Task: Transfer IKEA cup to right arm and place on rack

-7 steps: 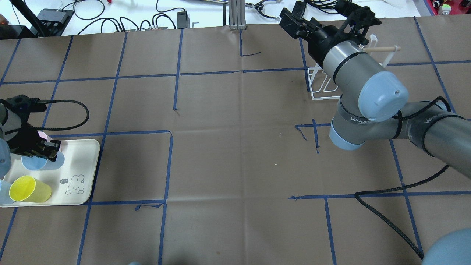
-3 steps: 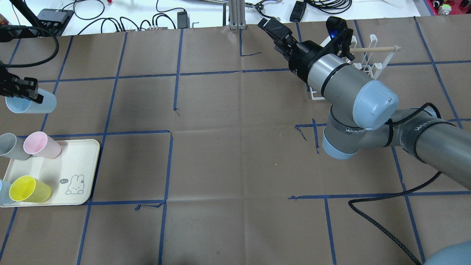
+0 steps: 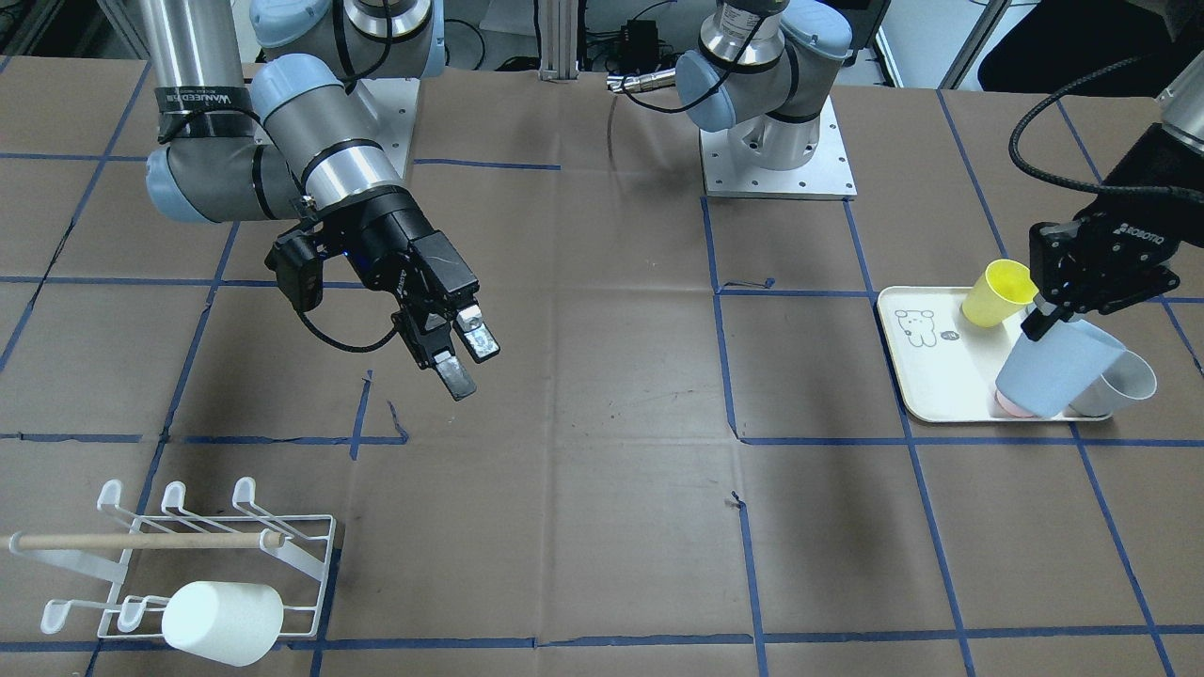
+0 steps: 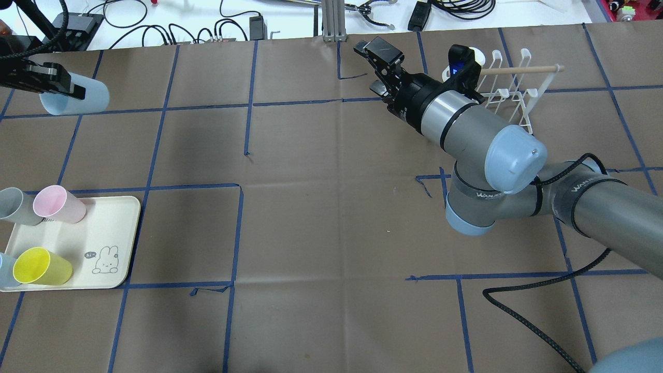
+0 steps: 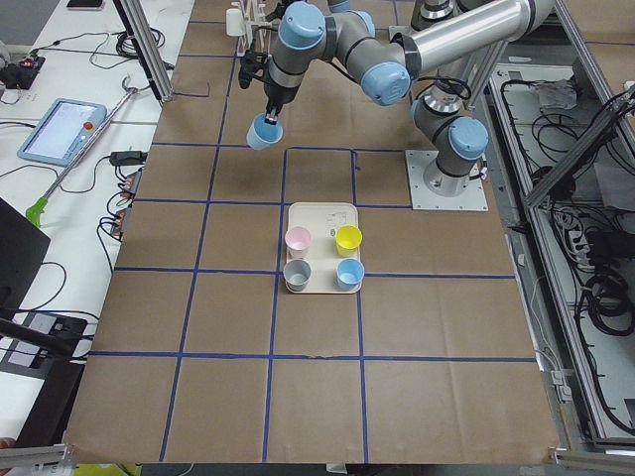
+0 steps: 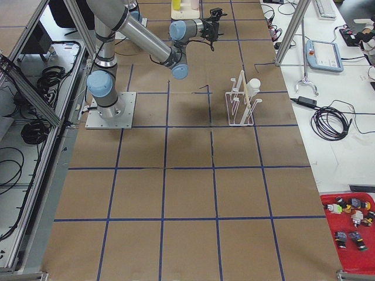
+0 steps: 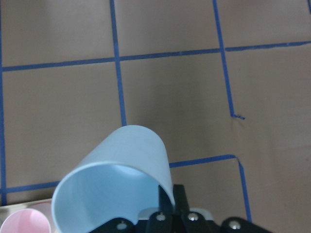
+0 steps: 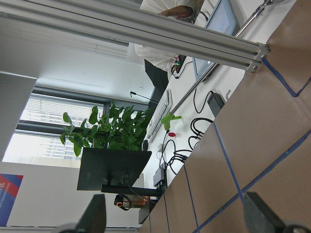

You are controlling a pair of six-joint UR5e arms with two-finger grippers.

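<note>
My left gripper (image 4: 62,88) is shut on the rim of a light blue IKEA cup (image 4: 85,96) and holds it in the air past the far side of the tray; the cup also shows in the front view (image 3: 1058,371) and the left wrist view (image 7: 116,174). The right arm (image 4: 466,129) reaches over the table's far middle. Its gripper (image 3: 468,362) is open and empty, far from the cup. The white wire rack (image 4: 510,93) with its wooden dowel stands behind the right arm and also shows in the front view (image 3: 188,545).
A white cup (image 3: 221,621) lies on the rack. The cream rabbit tray (image 4: 111,228) at the left holds a pink cup (image 4: 57,203), a grey cup (image 4: 15,205), a yellow cup (image 4: 41,266) and another blue one at the edge. Cables lie beyond the far edge.
My left gripper has lifted the blue cup off the tray and carried it toward the table's far side. The right arm has swung left, away from the rack, gripper open.
</note>
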